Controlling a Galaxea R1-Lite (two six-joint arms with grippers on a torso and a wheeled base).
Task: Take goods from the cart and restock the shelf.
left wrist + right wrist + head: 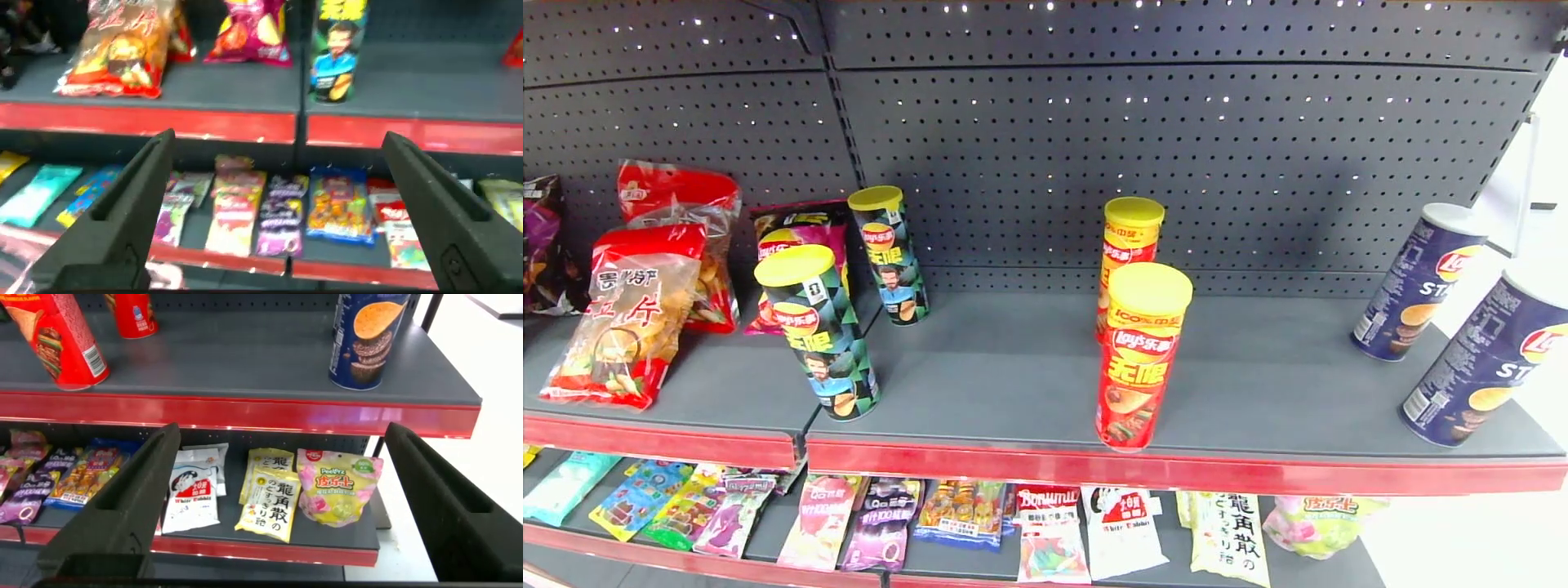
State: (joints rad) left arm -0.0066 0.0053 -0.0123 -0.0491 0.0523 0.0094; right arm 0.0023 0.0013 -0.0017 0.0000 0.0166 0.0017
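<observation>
My left gripper (278, 220) hangs in front of the shelf (1013, 367), low down at the level of the lower tier, its two dark fingers spread wide with nothing between them. My right gripper (282, 514) is at the same height further right, likewise spread apart and empty.

On the upper board stand six chip cans in three pairs. Left of centre is the near green can (818, 331), close to the red front edge, with the far green can (889, 255) behind it and a little to the right. In the middle the near red can (1141, 355) stands at the front edge, the far red can (1129, 237) just behind it. At the right end are the far blue can (1417, 282) and the near blue can (1486, 359) (both white-lidded, the other four yellow-lidded).

On the far left lie two red snack bags (629, 314), one behind the other, and a pink chip bag (796, 233) leans at the back beside the green cans.

The lower tier holds a row of flat packets; under the right part I see a white packet (192, 498), a yellow packet (274, 502) and a green-pink packet (339, 486) side by side
</observation>
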